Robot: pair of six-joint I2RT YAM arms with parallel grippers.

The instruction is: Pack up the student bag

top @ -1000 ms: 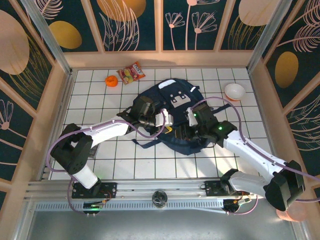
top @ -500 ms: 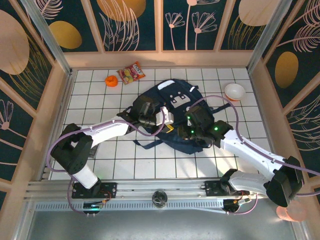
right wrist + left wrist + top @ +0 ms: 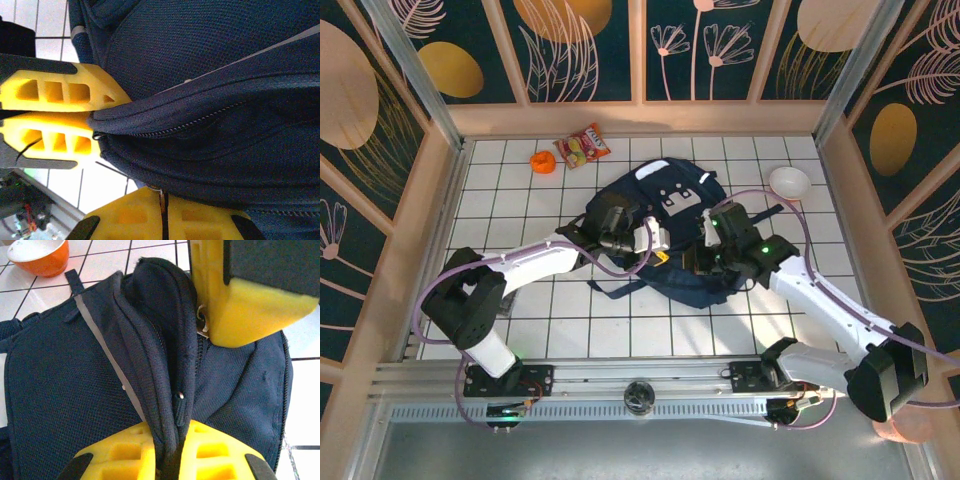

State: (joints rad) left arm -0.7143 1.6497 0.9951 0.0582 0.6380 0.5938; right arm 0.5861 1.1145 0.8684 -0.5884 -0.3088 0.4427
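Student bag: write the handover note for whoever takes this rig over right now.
Left claw: shut on a ridge of the large dark navy fabric backpack by its zip.
Right claw: shut on the backpack's zip pull close beside it.
Backpack lies mid-table. Red snack packet, small orange object and orange-and-white bowl sit on the tiles outside it.
Done: both grips. Left: zip looks shut; open it, load the items.

left wrist view | student bag cut off left and bottom | orange bowl cut off at top
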